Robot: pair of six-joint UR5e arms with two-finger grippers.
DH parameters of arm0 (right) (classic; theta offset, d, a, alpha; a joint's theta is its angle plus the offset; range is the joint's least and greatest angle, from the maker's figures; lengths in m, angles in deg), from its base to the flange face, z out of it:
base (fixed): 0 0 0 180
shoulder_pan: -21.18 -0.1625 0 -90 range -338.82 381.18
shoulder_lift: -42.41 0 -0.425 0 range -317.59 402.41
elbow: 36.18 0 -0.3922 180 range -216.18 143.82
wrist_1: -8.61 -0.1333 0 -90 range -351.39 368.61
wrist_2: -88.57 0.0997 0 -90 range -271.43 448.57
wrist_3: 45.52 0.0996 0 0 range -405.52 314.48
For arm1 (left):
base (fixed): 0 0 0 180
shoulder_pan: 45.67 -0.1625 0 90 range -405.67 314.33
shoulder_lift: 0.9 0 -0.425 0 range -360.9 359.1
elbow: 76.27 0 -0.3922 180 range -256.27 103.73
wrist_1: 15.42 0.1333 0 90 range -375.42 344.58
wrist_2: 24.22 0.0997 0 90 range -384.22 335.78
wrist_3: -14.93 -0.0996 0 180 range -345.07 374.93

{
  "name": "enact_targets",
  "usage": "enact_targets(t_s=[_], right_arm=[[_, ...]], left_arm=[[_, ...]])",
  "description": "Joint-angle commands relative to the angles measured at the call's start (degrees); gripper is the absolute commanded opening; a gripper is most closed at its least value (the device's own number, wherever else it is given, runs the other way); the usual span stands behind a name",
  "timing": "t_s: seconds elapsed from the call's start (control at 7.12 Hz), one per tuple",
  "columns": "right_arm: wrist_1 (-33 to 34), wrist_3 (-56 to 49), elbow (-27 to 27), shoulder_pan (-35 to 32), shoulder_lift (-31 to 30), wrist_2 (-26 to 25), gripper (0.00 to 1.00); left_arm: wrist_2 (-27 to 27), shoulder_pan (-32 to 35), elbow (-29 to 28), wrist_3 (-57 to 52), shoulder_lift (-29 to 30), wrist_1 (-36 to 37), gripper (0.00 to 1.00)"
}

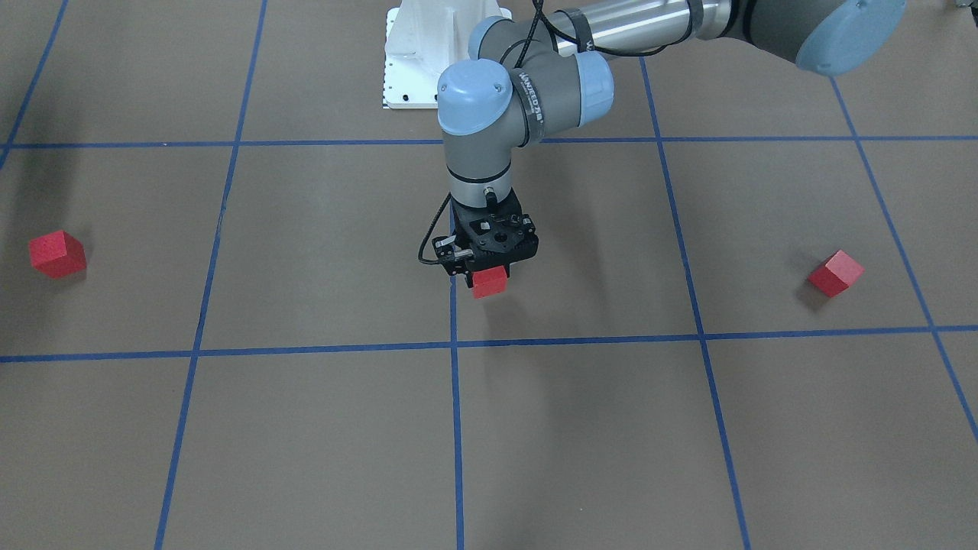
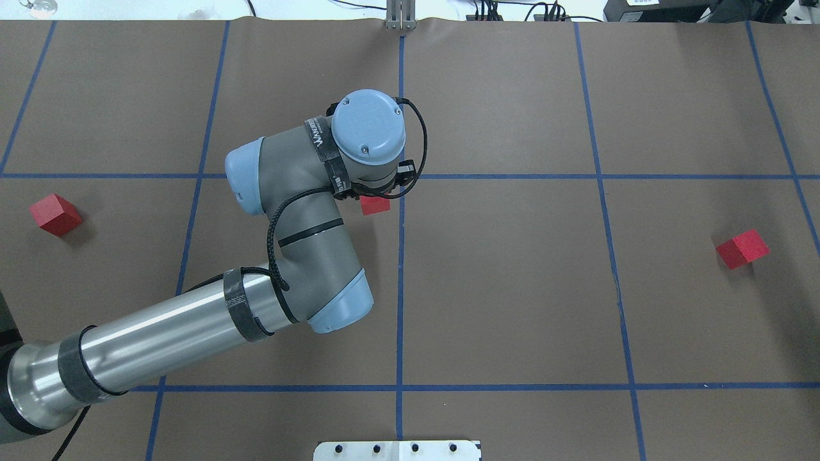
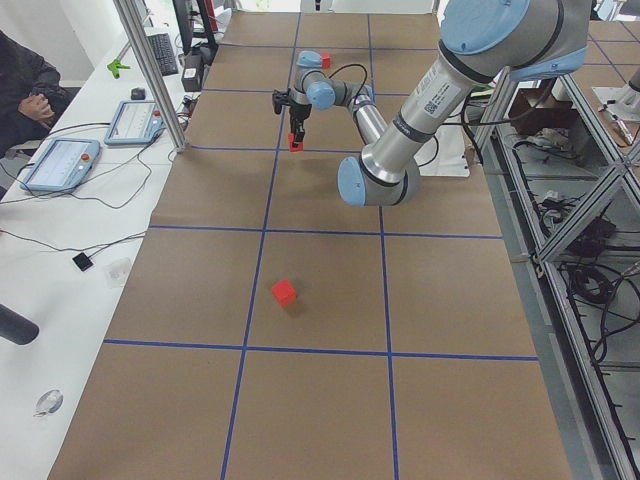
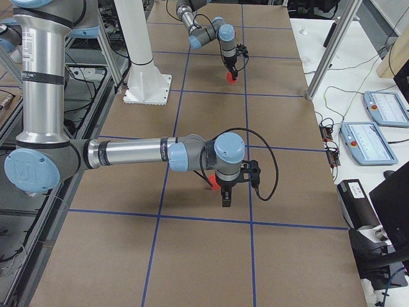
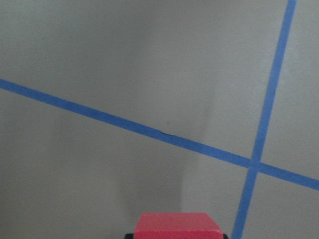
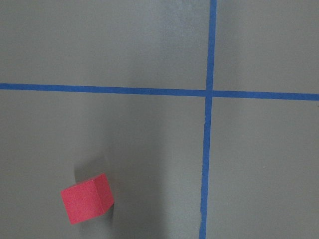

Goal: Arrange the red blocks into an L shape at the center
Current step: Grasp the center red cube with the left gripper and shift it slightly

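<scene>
Red block (image 1: 490,282) pinched between the left jaws, centre (image 1: 467,321) just beneath them. Lower straight, faces square to the blue tape (image 1: 456,412); release only once seated on tabletop (image 1: 611,428). Right jaws: cannot tell.

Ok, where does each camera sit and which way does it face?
Front-facing: across the table, facing the robot; left tool shut on red block.
Overhead: behind the robot, looking down; left arm.
Exterior left: table's left end; left arm near.
Exterior right: table's right end; right arm near.
Left wrist: looks down; red block's top.
Right wrist: down at a loose block; no body.
Front-facing and overhead share the red block.
</scene>
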Motion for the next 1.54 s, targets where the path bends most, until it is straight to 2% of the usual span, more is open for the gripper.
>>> enact_targets(t_s=[0.0,0.14,1.12,1.26,1.4], right_arm=[[0.0,0.0,0.0,0.0,0.0,0.0,0.99],[0.0,-0.1,-0.1,0.0,0.0,0.0,0.99],[0.0,-0.1,0.0,0.0,0.0,0.0,0.99],[0.0,-0.1,-0.1,0.0,0.0,0.0,0.99],[0.0,-0.1,0.0,0.0,0.0,0.0,0.99]], left_arm=[[0.1,-1.0,-7.0,-4.3,2.3,-8.1,0.00],[0.0,-1.8,-9.0,-4.6,3.1,-10.7,0.00],[0.1,-2.6,-10.4,-6.8,3.0,-10.7,0.00],[0.1,-2.6,-10.5,-6.8,3.0,-10.7,0.52],[0.1,-2.8,-10.5,-6.8,3.0,-10.6,0.97]])
